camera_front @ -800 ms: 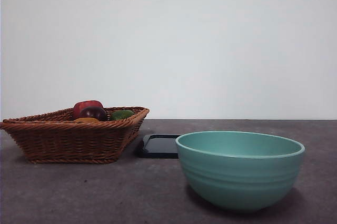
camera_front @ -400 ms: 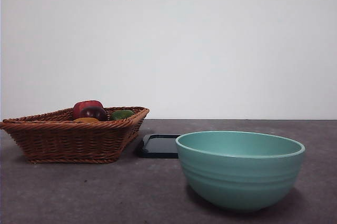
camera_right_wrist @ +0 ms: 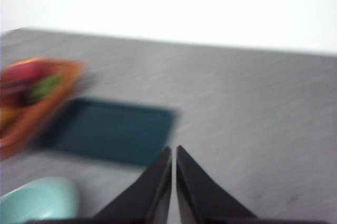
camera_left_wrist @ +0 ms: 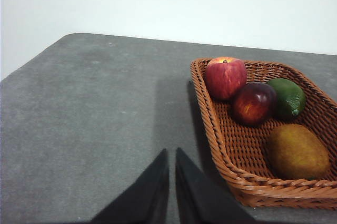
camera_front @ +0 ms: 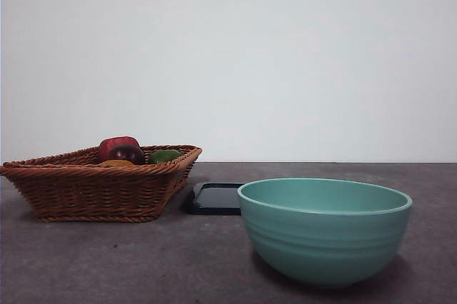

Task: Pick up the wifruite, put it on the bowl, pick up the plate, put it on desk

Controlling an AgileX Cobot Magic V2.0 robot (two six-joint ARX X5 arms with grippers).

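From the front, only the top of the wifruite (camera_front: 117, 163) peeks over the basket (camera_front: 100, 190) rim, and no arm shows. The left wrist view shows it whole, lying in the basket near the left gripper (camera_left_wrist: 172, 153), its fingers clenched on nothing. The blurry right wrist view shows the right gripper (camera_right_wrist: 174, 150) clenched too, over the surface (camera_right_wrist: 253, 129) by the dark plate (camera_right_wrist: 110, 129) and bowl (camera_right_wrist: 37, 200).

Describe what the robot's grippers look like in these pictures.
Only the jaws show. The left gripper has two plain black jaws, flat-sided wedges tapering to points. The right gripper looks the same, black and pointed, in a blurred picture. No cables, markings or arm links are in view.
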